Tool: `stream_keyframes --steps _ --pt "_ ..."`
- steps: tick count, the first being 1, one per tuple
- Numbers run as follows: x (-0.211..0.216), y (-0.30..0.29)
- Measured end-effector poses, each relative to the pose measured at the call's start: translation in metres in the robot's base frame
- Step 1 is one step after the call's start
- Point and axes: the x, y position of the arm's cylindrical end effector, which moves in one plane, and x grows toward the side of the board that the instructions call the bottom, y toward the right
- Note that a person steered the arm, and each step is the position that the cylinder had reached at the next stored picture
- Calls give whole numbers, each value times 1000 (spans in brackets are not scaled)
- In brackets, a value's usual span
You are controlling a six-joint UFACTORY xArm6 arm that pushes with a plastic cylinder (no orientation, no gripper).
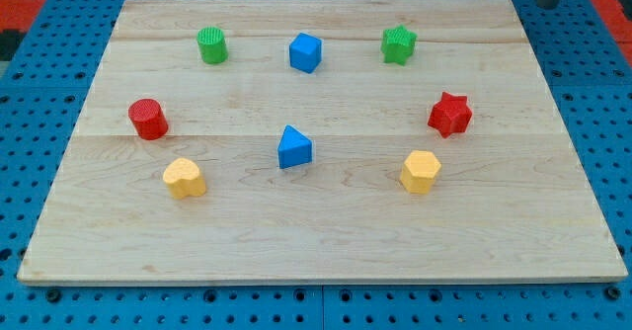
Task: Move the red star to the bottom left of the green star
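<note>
Red star (450,114) at 5 o'clock of green star (399,44). My tip (549,4) far off, top right; no pincer, state n/a. Best approach: push from star's 3 o'clock toward 9, slow, w/ centred contact.

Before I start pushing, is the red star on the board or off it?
On. The red star sits on the wooden board, near the view's right edge, below the green star.

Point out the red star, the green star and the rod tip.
red star (450,114): camera view, on its top face.
green star (399,44): camera view, on its top face.
my tip (549,2): camera view, top right corner, the rod's lower end, off the board.
</note>
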Motion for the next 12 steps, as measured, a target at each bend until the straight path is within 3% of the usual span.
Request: stream_keyframes --steps 7,8,10,12 --pt "12 4" --pt "50 0" --pt "106 -82" --pt "176 -85"
